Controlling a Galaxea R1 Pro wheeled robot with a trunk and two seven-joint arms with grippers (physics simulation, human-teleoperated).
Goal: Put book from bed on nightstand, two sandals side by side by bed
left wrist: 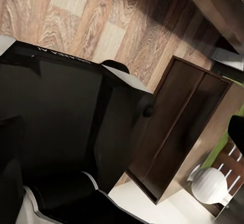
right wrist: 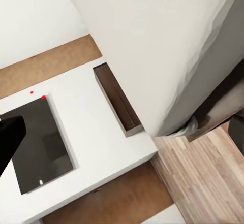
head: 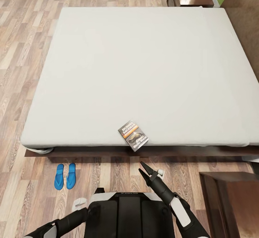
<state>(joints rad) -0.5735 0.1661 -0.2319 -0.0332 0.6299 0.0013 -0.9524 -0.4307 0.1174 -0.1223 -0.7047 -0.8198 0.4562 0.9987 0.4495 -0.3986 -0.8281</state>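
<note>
The two sandals (head: 65,176) already sit paired at eight o'clock, while the book (head: 133,135) awaits the spread, empty right gripper (head: 142,169).

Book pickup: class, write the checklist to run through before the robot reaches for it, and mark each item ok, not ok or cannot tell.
1. Book lies on the bed, at its near edge: ok.
2. Right gripper is open: ok.
3. Right gripper is already at the book: not ok, it is short of it.
4. Nightstand top is free: cannot tell.
5. Sandals are side by side next to the bed: ok.
</note>
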